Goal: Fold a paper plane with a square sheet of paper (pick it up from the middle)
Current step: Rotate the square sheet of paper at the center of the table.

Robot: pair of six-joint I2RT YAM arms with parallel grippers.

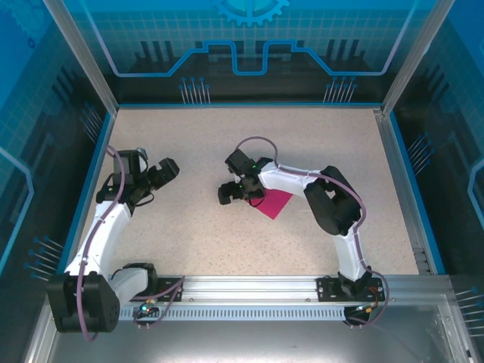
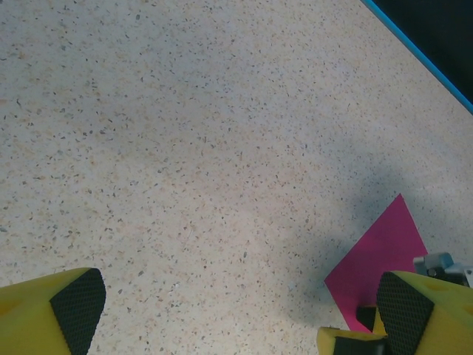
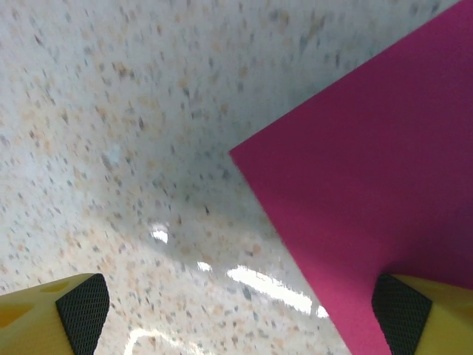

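Observation:
The square sheet of paper point(image 1: 275, 204) lies flat on the speckled table, magenta-pink, just right of centre. My right gripper point(image 1: 238, 194) hangs low at its left side, partly over it. In the right wrist view the paper point(image 3: 369, 163) fills the right half with one corner pointing left. The right gripper point(image 3: 242, 314) is open, one pad over the paper and the other over bare table, nothing between them. My left gripper point(image 1: 169, 169) is open well to the left, facing the paper. From the left wrist, the paper point(image 2: 384, 251) lies ahead of the open left gripper point(image 2: 240, 307).
A blue-edged rim point(image 1: 249, 105) and dark walls enclose the speckled table point(image 1: 227, 144). The table's blue edge point(image 2: 421, 55) crosses the top right of the left wrist view. The right arm's elbow point(image 1: 333, 200) stands just right of the paper.

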